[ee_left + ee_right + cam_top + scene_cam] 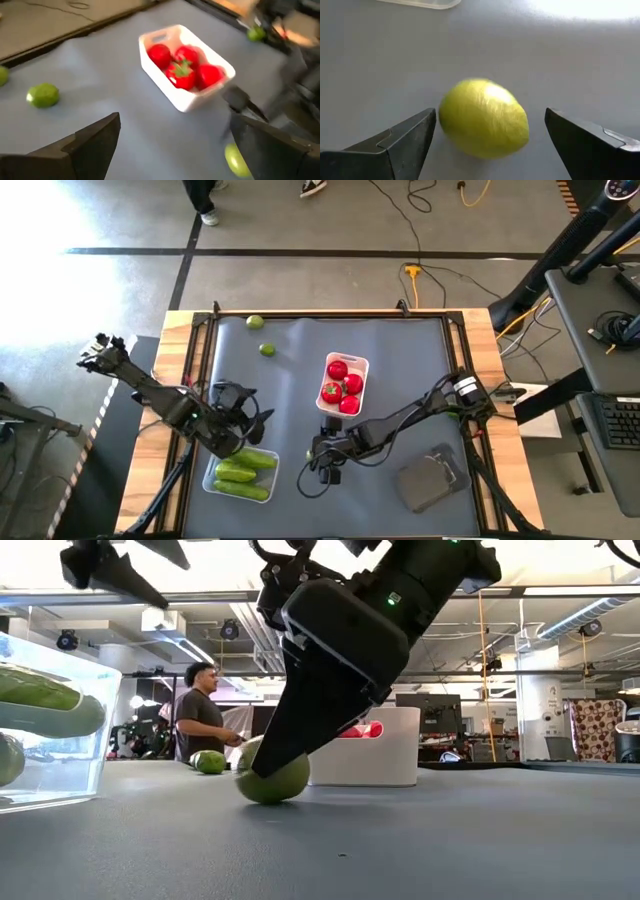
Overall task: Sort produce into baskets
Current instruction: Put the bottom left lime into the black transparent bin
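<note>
Take the white tray (361, 364) as your landmark; it sits near the middle of the bench (420, 350) and holds four tomatoes (337, 370).

Well to its left and nearer the bench's front edge, your left gripper (240, 420) hangs above the far end of the clear tray (213, 477), fingers (87, 145) spread apart and holding nothing. That clear tray carries the cucumbers (243, 471).

Up and left of the white tray, toward the far edge, two limes (267, 349) lie loose on the bench, well apart from everything else.

Just in front of the white tray, slightly left of it, your right gripper (327, 463) is down at the bench with its fingers (405, 142) wide apart on either side of a third lime (484, 118). In the low view one finger reaches that lime, which rests on the bench.

To the right of the white tray and nearer the front edge sits the dark tray (430, 483).
</note>
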Tool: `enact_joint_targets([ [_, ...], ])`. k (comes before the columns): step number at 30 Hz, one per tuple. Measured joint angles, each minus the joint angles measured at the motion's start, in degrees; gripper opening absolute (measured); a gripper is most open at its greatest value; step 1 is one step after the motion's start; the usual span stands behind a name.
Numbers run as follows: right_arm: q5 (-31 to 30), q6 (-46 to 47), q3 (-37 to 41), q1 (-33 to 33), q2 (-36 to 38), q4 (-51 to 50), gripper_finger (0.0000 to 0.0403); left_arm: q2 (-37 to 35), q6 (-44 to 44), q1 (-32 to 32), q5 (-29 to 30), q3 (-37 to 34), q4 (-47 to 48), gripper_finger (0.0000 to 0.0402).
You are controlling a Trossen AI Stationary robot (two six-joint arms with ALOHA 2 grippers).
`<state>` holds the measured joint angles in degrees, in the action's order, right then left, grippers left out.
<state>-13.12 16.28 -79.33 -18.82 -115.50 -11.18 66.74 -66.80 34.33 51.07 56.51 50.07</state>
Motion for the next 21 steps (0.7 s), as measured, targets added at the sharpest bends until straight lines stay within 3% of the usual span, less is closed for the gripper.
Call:
enact_joint_targets([
  [4, 0.1, -1.5, 0.0, 0.1, 0.0, 0.2, 0.0350, 2.0, -5.8, 0.0, 2.3, -2.8, -4.2, 0.0361],
  [15, 1.5, -2.8, 0.2, 0.1, 0.1, 0.2, 0.0257, 7.9, -6.0, 0.0, 0.5, -2.0, -6.5, 0.0361],
  [21, 1.7, 1.0, 0.1, 0.1, 0.8, -1.4, 0.0246, 9.0, -5.9, 0.0, 0.5, -1.0, -6.5, 0.0361],
])
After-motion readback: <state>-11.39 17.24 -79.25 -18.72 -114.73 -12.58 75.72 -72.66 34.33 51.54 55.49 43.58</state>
